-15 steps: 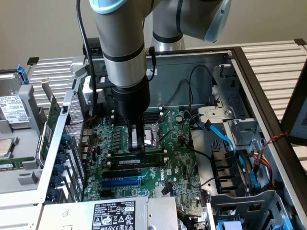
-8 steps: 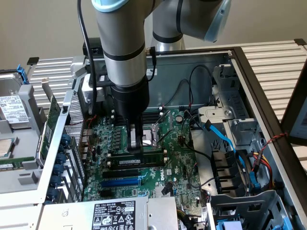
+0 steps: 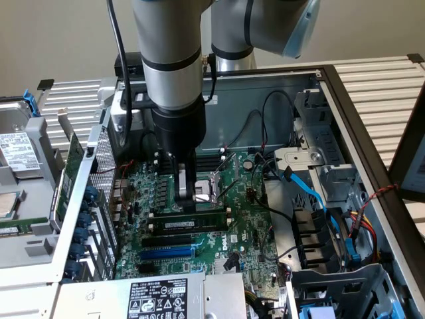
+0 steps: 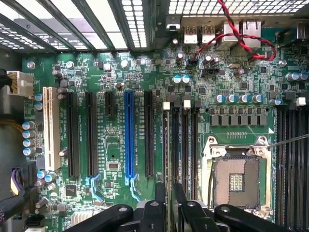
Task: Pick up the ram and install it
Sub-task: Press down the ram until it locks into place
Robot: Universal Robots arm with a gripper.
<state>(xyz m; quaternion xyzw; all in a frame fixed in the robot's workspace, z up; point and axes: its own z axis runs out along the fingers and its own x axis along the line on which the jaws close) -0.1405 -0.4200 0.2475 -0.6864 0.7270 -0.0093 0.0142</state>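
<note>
Above the jaws: open case top, arm column only
Under the jaws: ram (image 3: 192,218) seated along a black slot, motherboard (image 4: 120,82) close below
Beside the jaws, toward the CPU socket (image 4: 236,181): low flat ground, free passage
Exterior view's right of the jaws: black and blue cables (image 3: 312,193), drive cage (image 3: 332,266)
Exterior view's left of the jaws: metal case wall (image 3: 83,199)

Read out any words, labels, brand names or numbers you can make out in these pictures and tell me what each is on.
None can be read for certain.
White label on the metal box at the front: dense print and logos, too small.
Pale label strip on the ram: blurred.
Sticker on the drive at the exterior view's left: blurred.
Motherboard silkscreen: too small.
</note>
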